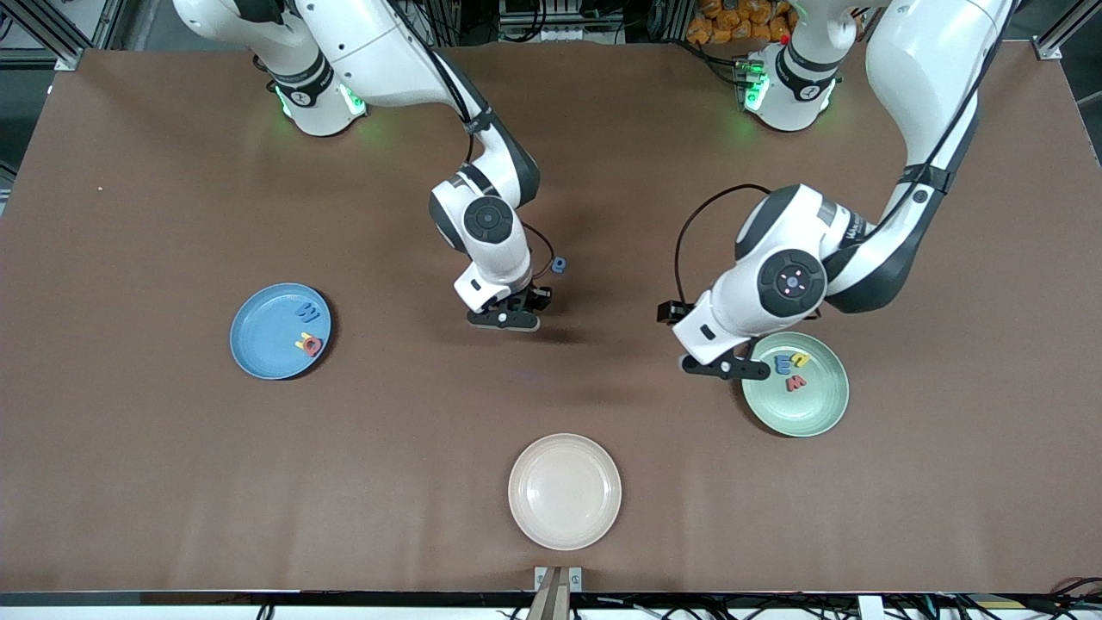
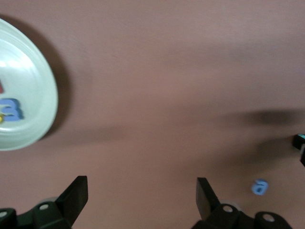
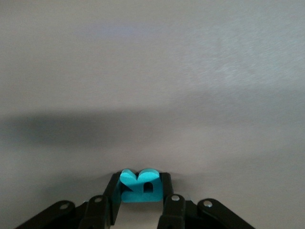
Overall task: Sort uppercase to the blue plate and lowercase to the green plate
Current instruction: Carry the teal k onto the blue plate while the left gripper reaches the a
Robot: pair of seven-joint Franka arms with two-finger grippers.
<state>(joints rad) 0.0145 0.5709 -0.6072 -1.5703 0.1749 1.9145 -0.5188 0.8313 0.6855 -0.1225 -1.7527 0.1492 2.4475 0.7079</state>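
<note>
Three capitals (image 1: 306, 331) lie on the blue plate (image 1: 250, 344) at the right arm's end of the table (image 1: 172, 482). Over the table's middle, the right gripper (image 1: 506, 319) is clenched on the teal R (image 3: 138, 187); whether the letter has cleared the surface is hard to tell. It would be best to lift straight, carry it low, and let go above a bare part of the plate. The blue a (image 1: 560, 264) lies just beside this gripper. The left gripper (image 1: 726, 368) is moving, fingers spread and holding nothing, at the green plate (image 1: 818, 418) rim.
</note>
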